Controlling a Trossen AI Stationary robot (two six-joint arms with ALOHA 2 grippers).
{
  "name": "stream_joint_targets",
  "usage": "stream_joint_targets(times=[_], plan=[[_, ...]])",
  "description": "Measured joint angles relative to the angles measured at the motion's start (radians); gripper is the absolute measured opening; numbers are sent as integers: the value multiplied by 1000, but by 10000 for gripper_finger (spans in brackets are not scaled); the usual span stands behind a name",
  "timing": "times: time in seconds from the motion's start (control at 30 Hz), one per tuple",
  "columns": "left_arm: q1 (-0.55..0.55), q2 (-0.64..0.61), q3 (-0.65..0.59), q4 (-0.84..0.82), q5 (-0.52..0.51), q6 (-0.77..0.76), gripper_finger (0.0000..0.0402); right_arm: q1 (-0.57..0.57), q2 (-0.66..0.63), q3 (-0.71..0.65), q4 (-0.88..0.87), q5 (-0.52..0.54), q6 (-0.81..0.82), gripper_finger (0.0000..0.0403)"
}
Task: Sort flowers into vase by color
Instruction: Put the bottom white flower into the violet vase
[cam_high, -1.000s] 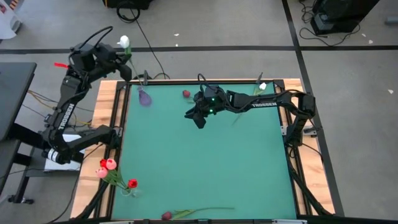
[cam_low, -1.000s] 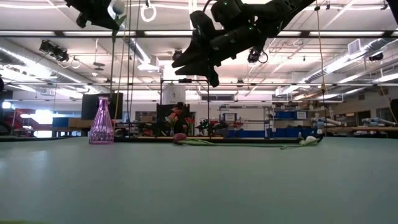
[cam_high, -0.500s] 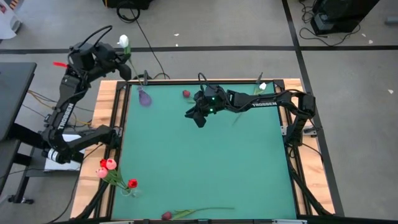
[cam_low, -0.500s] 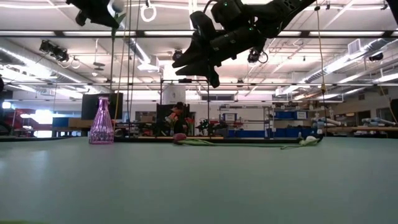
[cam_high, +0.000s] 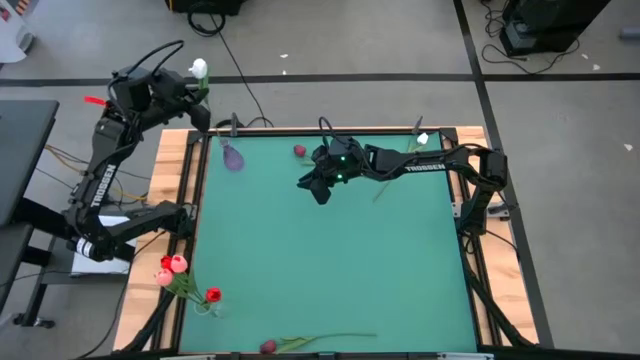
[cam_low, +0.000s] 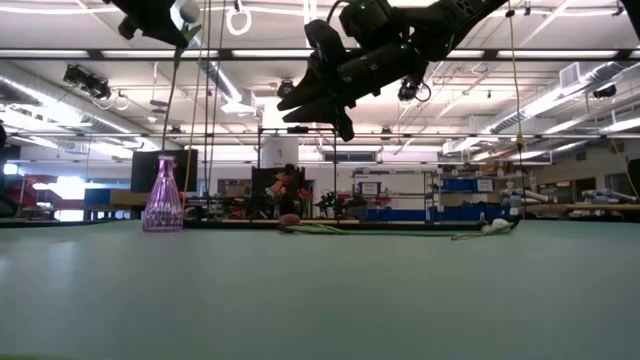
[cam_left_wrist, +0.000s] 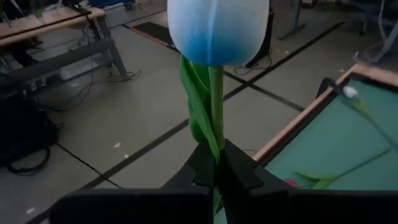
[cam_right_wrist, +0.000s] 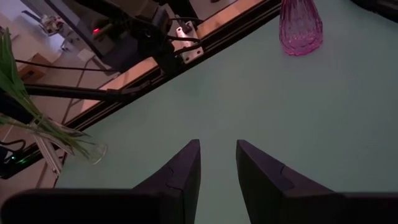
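Observation:
A white tulip (cam_left_wrist: 217, 31) is pinched in my shut left gripper (cam_left_wrist: 216, 167), high up beyond the table's far left corner (cam_high: 192, 84). A purple vase (cam_high: 232, 155) stands on the green mat near that corner, apart from the tulip. My right gripper (cam_right_wrist: 216, 149) hangs open over the mat's far middle (cam_high: 315, 187) with nothing between its fingers. A red tulip (cam_high: 299, 151) and a white tulip (cam_high: 422, 138) lie on their sides at the far edge. A dark red tulip (cam_high: 268, 346) lies at the near edge. My left gripper pinches the white tulip's green stem and leaf (cam_left_wrist: 215, 149) between its two fingertips, a short way below the head. The fingers come nearly level and lie across the stem. The head stands upright above them, and the long stem (cam_low: 170, 95) hangs below, clear of the table.
Pink and red tulips (cam_high: 172, 265) stand in a clear glass (cam_right_wrist: 94, 153) at the table's near left edge. A wooden frame (cam_high: 190, 200) borders the mat. The mat's middle and right are bare.
The lower end of the white tulip's hanging stem has swung a little toward the table's left, so the stem now slants; its head stays at my left gripper. Both grippers have kept their places.

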Motion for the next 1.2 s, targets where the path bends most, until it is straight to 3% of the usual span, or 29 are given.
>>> stream_joint_targets(times=[0.37, 1.0, 1.2], plan=[[0, 3, -79, 67, -7, 66, 13, 3, 0, 0, 0, -5, -23, 112], [1, 5, -77, 152, -7, 56, 13, -9, 0, 0, -1, -9, -24, 112], [-10, 19, -77, 111, 144, -17, 13, -9, 0, 0, -1, -8, -24, 112]])
